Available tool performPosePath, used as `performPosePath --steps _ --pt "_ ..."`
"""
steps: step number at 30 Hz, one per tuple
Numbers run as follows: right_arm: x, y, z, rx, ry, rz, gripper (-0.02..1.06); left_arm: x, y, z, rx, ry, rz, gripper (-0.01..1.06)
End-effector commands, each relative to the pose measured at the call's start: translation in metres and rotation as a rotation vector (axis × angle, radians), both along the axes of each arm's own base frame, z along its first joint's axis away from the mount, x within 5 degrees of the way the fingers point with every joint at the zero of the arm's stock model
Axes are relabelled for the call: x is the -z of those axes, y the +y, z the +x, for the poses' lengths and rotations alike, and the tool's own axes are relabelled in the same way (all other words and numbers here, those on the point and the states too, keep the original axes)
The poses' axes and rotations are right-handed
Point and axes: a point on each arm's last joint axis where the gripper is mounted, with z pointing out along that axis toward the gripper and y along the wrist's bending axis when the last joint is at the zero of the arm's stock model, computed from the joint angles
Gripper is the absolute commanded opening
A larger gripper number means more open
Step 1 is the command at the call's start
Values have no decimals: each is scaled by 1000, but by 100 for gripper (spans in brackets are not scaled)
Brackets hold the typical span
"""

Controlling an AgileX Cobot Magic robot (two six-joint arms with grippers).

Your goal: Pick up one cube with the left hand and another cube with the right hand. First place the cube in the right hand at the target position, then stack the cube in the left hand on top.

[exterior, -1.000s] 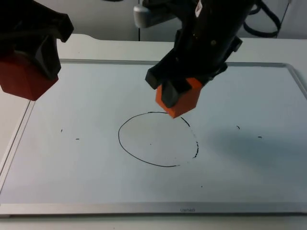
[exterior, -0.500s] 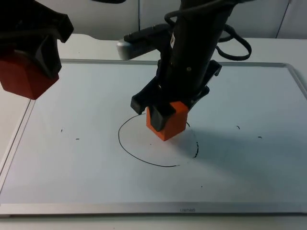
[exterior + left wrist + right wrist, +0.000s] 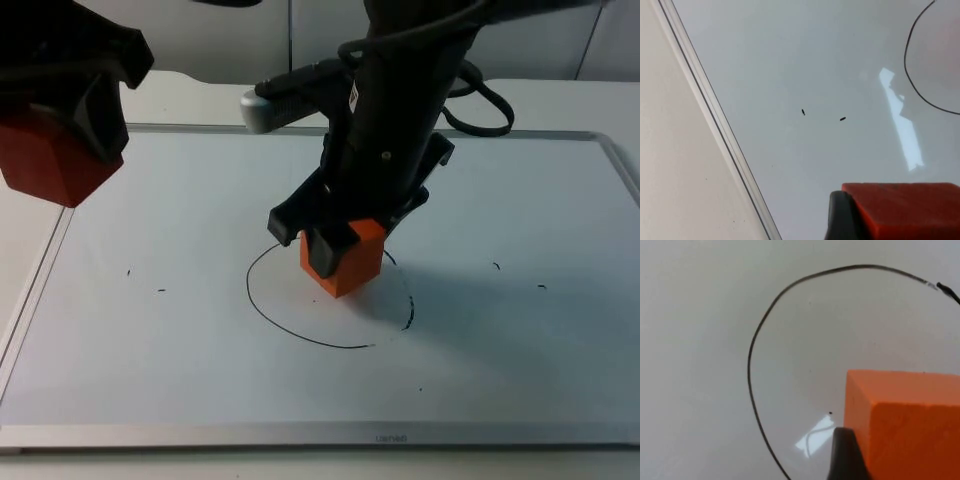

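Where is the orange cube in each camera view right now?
Top view: the orange cube sits in the right end effector, inside the upper part of the drawn circle.
Left wrist view: not in it; the left end effector holds a red cube there.
Right wrist view: orange cube against the black fingertip.
Shared landmark: the drawn circle.

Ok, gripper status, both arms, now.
Left gripper: shut on the red cube, raised at the table's left edge.
Right gripper: shut on the orange cube, inside the drawn circle.
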Motion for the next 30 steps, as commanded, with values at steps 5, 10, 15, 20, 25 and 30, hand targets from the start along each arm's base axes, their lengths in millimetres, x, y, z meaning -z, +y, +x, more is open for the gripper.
performPosePath --steps 5,10,15,20,25,30 --pt "14 4 0 2 20 -5 0 -5 -2 -1 3 -24 -18 0" --pt "15 4 1 2 16 -2 0 -5 -2 -1 3 -24 -18 0" --pt "14 5 0 7 21 5 5 -5 -2 -1 3 -24 -18 0" --pt "13 6 -2 18 48 28 44 -5 -2 -1 3 -24 -18 0" --pt "5 8 -3 14 43 61 83 -5 -2 -1 3 -24 -18 0" --pt "-12 7 -3 7 4 75 86 -5 -2 -1 3 -24 -18 0"
